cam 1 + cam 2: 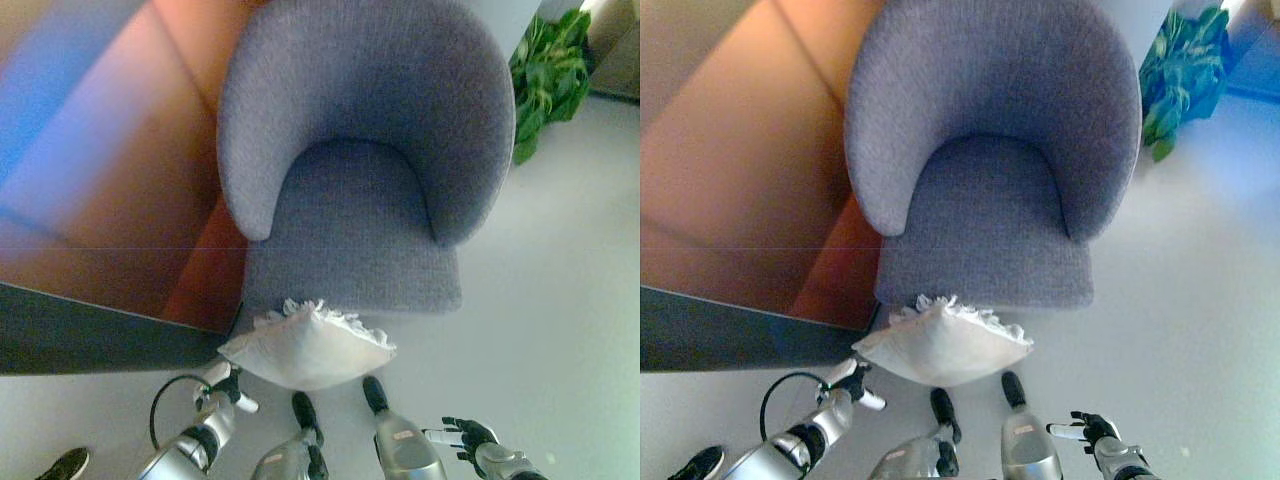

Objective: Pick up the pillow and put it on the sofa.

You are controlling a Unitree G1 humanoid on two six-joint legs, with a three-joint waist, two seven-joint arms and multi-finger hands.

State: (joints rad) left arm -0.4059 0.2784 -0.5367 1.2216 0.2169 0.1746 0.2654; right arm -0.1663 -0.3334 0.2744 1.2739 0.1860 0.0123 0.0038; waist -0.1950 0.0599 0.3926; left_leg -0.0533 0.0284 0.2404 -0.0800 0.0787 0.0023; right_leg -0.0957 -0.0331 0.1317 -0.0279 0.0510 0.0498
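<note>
Just above the fingers of the left hand (225,385), which are open near its corner, the white frilled fabric pillow (305,345) hangs before the grey upholstered sofa (365,160); right hand (465,437) relaxed; next, lift onto the seat

pale grey floor (560,300); reddish-brown wood panel (120,180) left; green leafy plant (548,75) far right.

A round-backed grey fabric armchair (365,170) stands in the middle, seat facing the robot. A white frilled pillow (306,345) lies at its front edge, touching the seat's lower left corner. A leafy green plant (548,75) stands to the armchair's right, behind it. A brown wooden wall panel (110,170) runs along the left. A person's dark shoe (66,464) shows on the floor at lower left.
</note>
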